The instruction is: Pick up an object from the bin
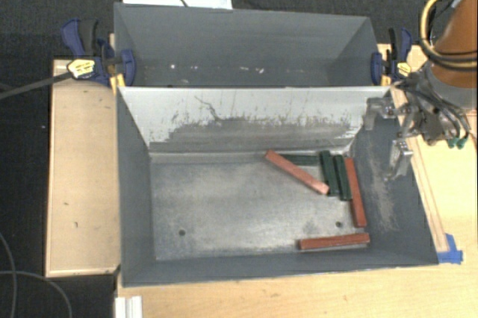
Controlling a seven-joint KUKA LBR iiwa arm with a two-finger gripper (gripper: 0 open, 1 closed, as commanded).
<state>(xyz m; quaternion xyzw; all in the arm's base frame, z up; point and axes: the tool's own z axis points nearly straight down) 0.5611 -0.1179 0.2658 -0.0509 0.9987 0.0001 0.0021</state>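
My gripper (390, 136) hangs over the bin's right wall, near the back right corner, with nothing seen in it. Closest to it, on the bin floor at the right, lie two dark green bars (337, 175) side by side, pointing front to back. A red-brown bar (356, 195) lies along their right side, against the foot of the right wall. Another red-brown bar (297, 172) lies slantwise to their left, with its right end touching the green ones.
A third red-brown bar (334, 241) lies flat along the front wall at the right. A further dark green bar (302, 158) peeks out behind the slanted one. The arm with its orange cover and cables stands beyond the bin's right rim.
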